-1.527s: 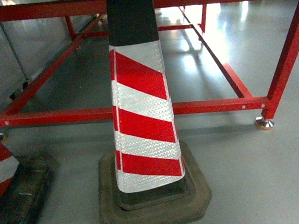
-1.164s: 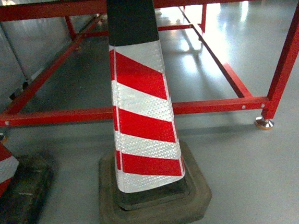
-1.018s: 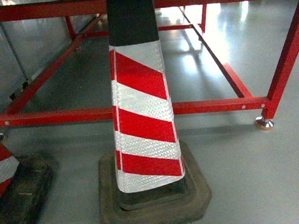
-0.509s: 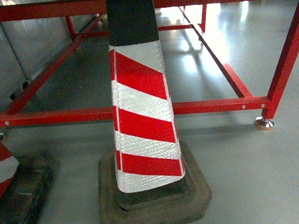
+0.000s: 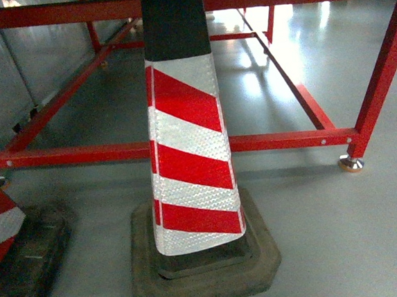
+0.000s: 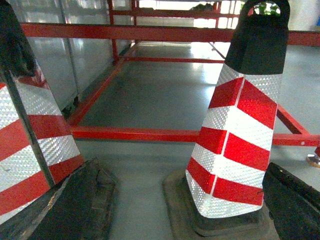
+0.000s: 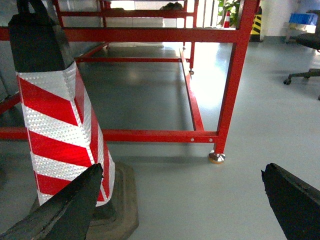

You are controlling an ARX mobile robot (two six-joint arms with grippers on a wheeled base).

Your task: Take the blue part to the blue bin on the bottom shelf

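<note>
Plainly, of the task's things only what looks like a blue bin appears, far off at the top right of the right wrist view: no blue part, no bottom shelf with rollers, so where those sit cannot be told. The main risk, as a judgement, is collision: the robot stands close behind the striped cone (image 5: 191, 156), and any forward move or arm swing made to search for the part could knock it over or catch the red frame (image 5: 281, 140) just beyond it.

Counted from largest to smallest: one red steel frame (image 7: 235, 75), open and bare, behind the cone; two red-and-white cones on dark rubber bases, the central one (image 6: 240, 135) and a second cone (image 6: 30, 145) to its left; one metal foot (image 7: 216, 158) under the frame's post, right of the cone.

The left gripper (image 6: 180, 205) has its two dark fingers spread wide with nothing between them, one on either side of the cone's base. The right gripper (image 7: 180, 200) is likewise spread wide and holds nothing, to the cone's right
</note>
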